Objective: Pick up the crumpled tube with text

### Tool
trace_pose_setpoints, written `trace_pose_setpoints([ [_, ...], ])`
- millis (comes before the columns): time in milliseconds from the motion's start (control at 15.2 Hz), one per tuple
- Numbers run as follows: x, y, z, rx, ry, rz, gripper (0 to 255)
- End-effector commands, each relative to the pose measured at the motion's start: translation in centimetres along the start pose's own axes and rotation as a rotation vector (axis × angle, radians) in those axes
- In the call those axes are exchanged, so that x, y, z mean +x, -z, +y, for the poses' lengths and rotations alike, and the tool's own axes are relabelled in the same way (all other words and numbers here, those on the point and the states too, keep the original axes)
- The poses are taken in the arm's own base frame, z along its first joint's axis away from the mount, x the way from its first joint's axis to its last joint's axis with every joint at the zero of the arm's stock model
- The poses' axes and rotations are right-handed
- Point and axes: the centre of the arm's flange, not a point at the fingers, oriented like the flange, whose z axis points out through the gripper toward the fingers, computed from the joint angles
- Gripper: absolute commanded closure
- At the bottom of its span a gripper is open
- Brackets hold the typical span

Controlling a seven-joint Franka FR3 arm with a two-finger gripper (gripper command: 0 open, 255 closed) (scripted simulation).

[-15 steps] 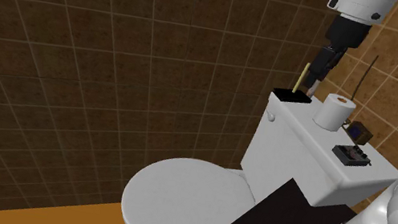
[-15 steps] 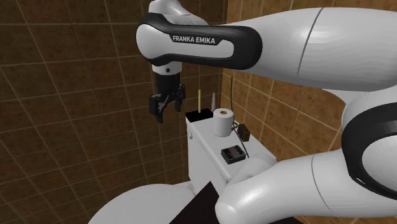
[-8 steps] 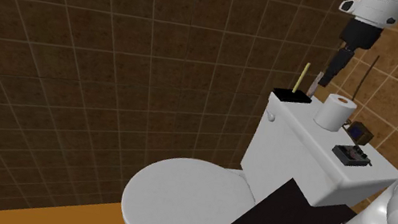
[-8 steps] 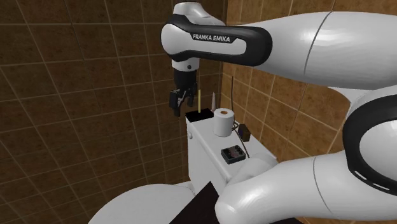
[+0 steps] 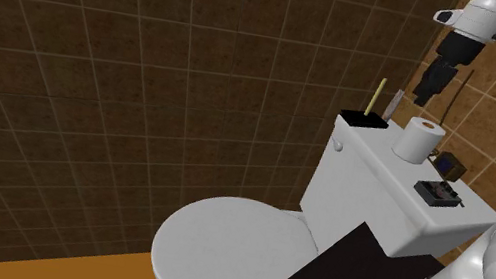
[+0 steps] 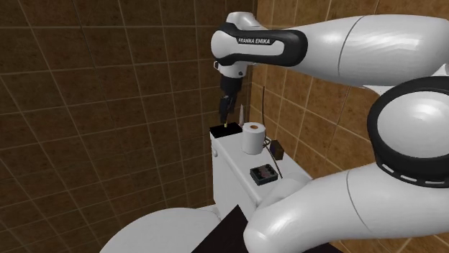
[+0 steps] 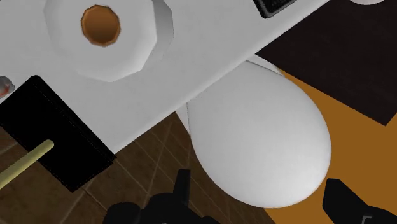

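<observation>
A thin pale tube (image 5: 397, 98) stands at the back of the toilet tank, between the black tray and the paper roll; in the second exterior view the tube (image 6: 241, 113) shows just right of my gripper. A grey and red tip (image 7: 4, 86) beside the tray may be its end. My gripper (image 5: 433, 84) hangs above the tank's front edge, pointing down, close to the tube (image 6: 229, 109). In the wrist view its fingers stand apart with nothing between them, so the gripper (image 7: 261, 203) is open.
On the white tank (image 5: 370, 187) stand a black tray (image 5: 364, 119) with a yellow stick, a toilet paper roll (image 5: 418, 139), a small dark box (image 5: 446, 165) and a flat black device (image 5: 438, 193). The shut toilet lid (image 5: 234, 253) lies below. Brown tiled walls stand close behind.
My gripper has swung toward the shoulder view's right, from in front of the tank to above its front edge near the tube. It stays open. Nothing on the tank has moved.
</observation>
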Motion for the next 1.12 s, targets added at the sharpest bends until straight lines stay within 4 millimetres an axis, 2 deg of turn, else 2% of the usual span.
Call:
trace_pose_setpoints([
  [0,-0.9,-0.2,2.4,0.006,0.051,0.008,0],
  [528,-2.9,-1.0,13.3,0.03,0.235,0.041,0],
  [1056,-2.8,-2.1,24.3,0.055,0.418,0.074,0],
])
